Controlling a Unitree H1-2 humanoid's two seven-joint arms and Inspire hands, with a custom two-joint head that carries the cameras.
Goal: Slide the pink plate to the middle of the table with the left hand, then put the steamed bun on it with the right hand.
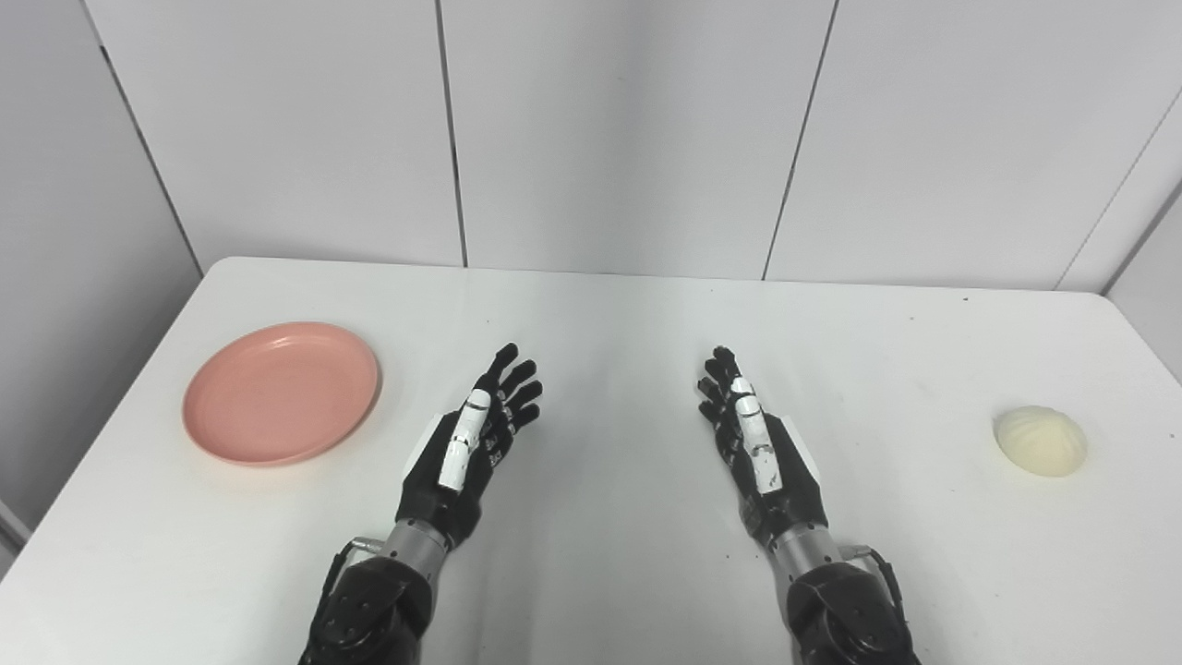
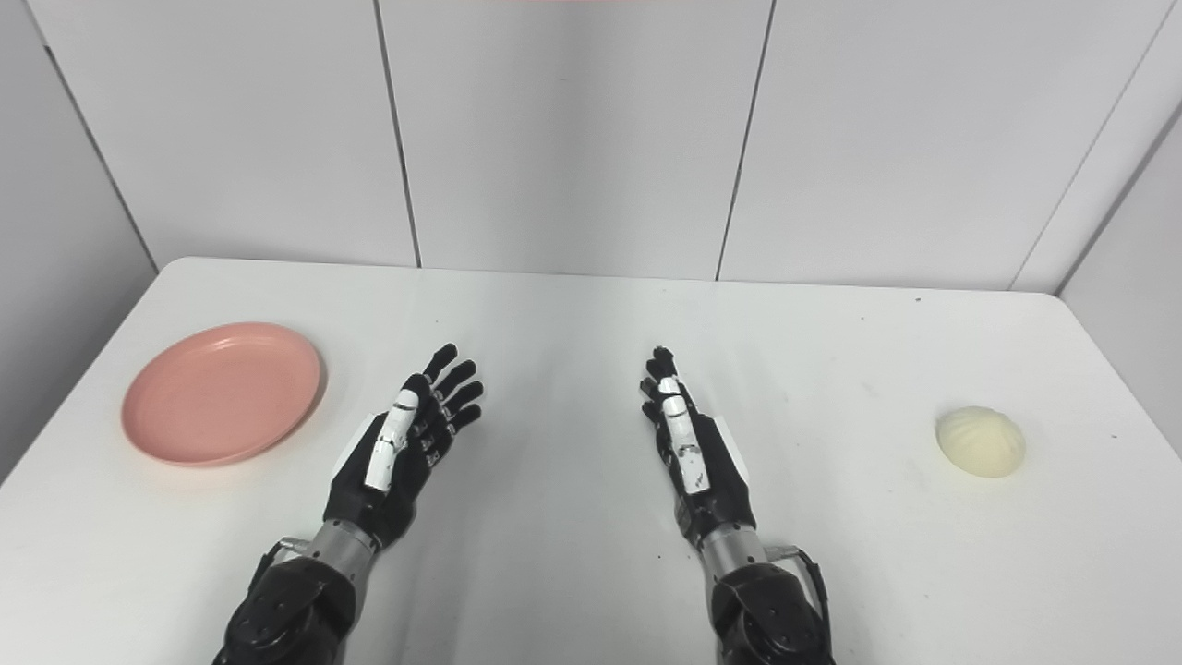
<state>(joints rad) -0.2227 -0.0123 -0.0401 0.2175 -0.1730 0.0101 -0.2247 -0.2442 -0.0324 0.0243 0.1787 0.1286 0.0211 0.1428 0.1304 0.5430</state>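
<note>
A pink plate [image 1: 282,392] lies at the left side of the white table [image 1: 609,314], with nothing on it. A pale cream steamed bun [image 1: 1040,441] sits on the table near the right edge. My left hand [image 1: 476,434] hovers over the table's middle, to the right of the plate and apart from it, fingers stretched out and holding nothing. My right hand [image 1: 753,439] mirrors it a little to the right of centre, open too, well to the left of the bun.
White wall panels [image 1: 609,129] stand right behind the table's far edge. The table's left edge runs close to the plate and its right edge close to the bun. A few small dark specks mark the tabletop.
</note>
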